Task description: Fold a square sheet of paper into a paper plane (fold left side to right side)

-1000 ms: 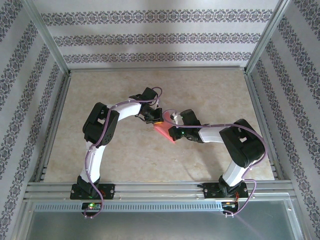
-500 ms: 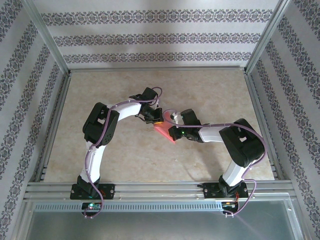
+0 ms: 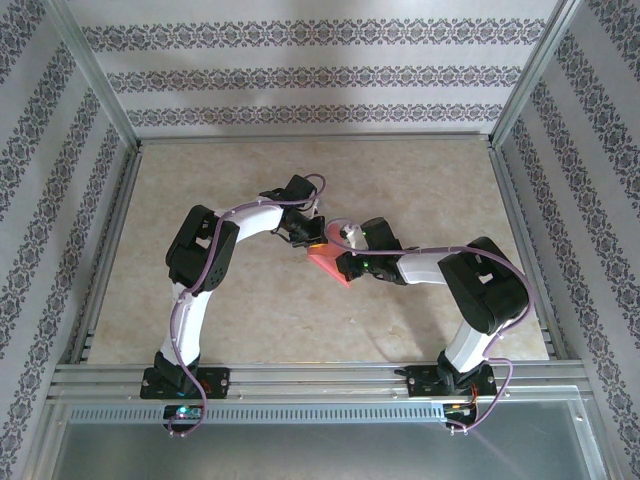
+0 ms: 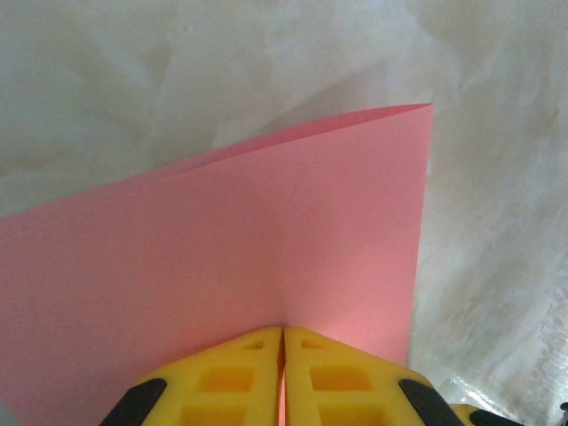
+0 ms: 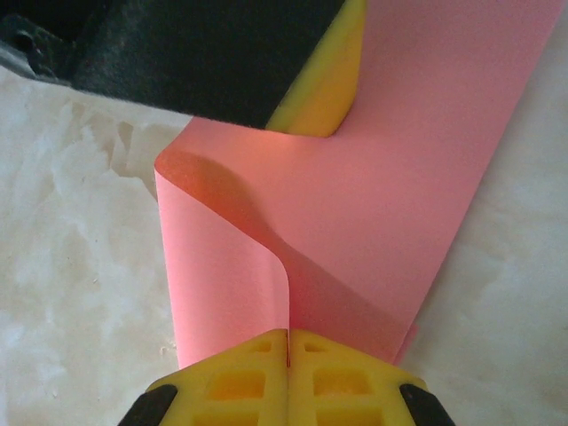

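The salmon-pink square sheet of paper [image 3: 328,265] lies doubled over at the middle of the table, between the two arms. In the left wrist view the sheet of paper [image 4: 222,248] spreads away from my left gripper [image 4: 282,330], whose yellow jaws are shut and rest on top of it. My right gripper [image 5: 288,335] is shut on the opposite end, where the upper layer of the sheet of paper [image 5: 355,222] curls up in a loop. From above, the left gripper [image 3: 312,242] and the right gripper [image 3: 340,268] sit close together over the sheet.
The beige marbled tabletop [image 3: 250,310] is ringed by a metal frame [image 3: 320,372] and patterned walls. The other arm's black and yellow fingertip [image 5: 311,89] hangs over the paper in the right wrist view.
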Tool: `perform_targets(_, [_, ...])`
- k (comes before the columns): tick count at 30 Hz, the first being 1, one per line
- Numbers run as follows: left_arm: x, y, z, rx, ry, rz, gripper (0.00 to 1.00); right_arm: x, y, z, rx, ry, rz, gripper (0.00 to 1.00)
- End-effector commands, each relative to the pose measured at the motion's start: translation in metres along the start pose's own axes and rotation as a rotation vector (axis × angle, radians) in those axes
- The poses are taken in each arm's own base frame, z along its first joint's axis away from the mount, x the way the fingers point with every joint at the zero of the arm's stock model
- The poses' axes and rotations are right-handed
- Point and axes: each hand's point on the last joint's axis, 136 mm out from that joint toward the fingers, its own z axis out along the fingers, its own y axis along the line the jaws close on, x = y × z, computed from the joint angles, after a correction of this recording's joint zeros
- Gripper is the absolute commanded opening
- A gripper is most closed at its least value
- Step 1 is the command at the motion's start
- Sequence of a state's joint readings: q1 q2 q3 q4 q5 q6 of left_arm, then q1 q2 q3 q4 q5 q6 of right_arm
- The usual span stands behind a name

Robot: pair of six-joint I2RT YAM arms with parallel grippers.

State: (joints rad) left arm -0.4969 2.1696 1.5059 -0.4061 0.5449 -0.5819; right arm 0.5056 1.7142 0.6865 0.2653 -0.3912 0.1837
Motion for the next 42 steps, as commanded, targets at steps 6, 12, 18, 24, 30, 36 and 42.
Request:
perform_targets(6, [0.022,0.022,0.019,-0.092,0.075,-0.010,0.10,-0.011,-0.002,0.002,-0.012,-0.017,-0.017,0.00])
perform_targets(12, [0.021,0.021,0.018,-0.092,0.076,-0.006,0.10,-0.004,-0.003,0.003,-0.010,-0.003,-0.009,0.00])
perform_targets(18, [0.020,0.018,0.017,-0.083,0.070,-0.002,0.12,0.008,-0.008,0.007,-0.001,0.030,0.005,0.00])
perform_targets(24, [0.004,0.003,0.001,-0.078,0.033,0.039,0.23,0.020,-0.009,0.010,-0.008,0.065,0.022,0.00])
perform_targets(30, [-0.027,-0.025,-0.038,-0.079,-0.065,0.116,0.37,0.022,-0.008,0.009,-0.013,0.072,0.024,0.00])
perform_targets(36, [-0.029,-0.029,-0.078,-0.014,-0.178,0.078,0.28,0.020,-0.006,0.008,-0.017,0.065,0.020,0.00])
perform_targets(42, [0.013,-0.009,-0.078,0.062,-0.181,-0.027,0.14,0.020,-0.005,0.008,-0.027,0.066,0.021,0.00])
